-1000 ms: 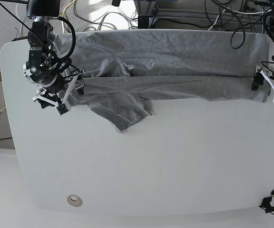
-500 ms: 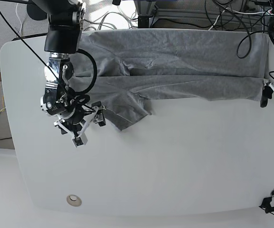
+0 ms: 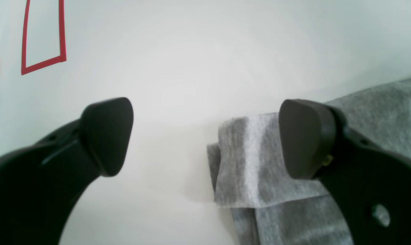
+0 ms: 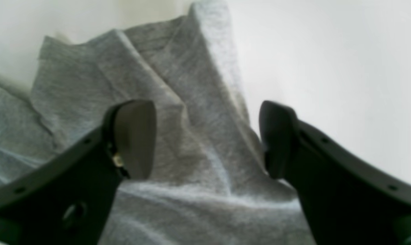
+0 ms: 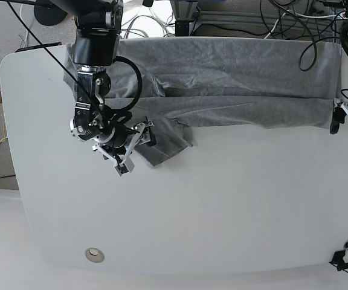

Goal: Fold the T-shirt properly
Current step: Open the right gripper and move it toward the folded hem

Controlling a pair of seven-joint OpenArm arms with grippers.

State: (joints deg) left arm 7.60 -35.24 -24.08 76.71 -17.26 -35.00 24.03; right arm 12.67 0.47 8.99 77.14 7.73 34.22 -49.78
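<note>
T-shirt: the grey T-shirt point(image 5: 240, 69) lies in a long strip on the white table point(image 5: 222, 199), close to the table's edge by the cables point(image 5: 307, 27). It is folded over, with wrinkles, and no letters show.
Loose flap: one floppy flap point(image 5: 173, 146) sticks out from the strip toward the middle of the table (it looks like a sleeve to me, but I can't be sure).
Right gripper: the right gripper point(image 4: 205, 139) is over the table at the flap. Its fingers are apart, with grey cloth showing between them, and they are not pinching it.
Left gripper: the left gripper point(image 3: 209, 137) is near one side of the table, at the end of the strip. Its fingers are wide apart. One is over the cloth's corner and the other is over bare table, so it holds nothing.
Step now: I think the big fold is made and the job now is tidying the flap.
Next move: the right gripper should go down, pinch the flap and tuck it back onto the strip, away from the table's middle. It should pinch gently, or the layers under it may come too.
</note>
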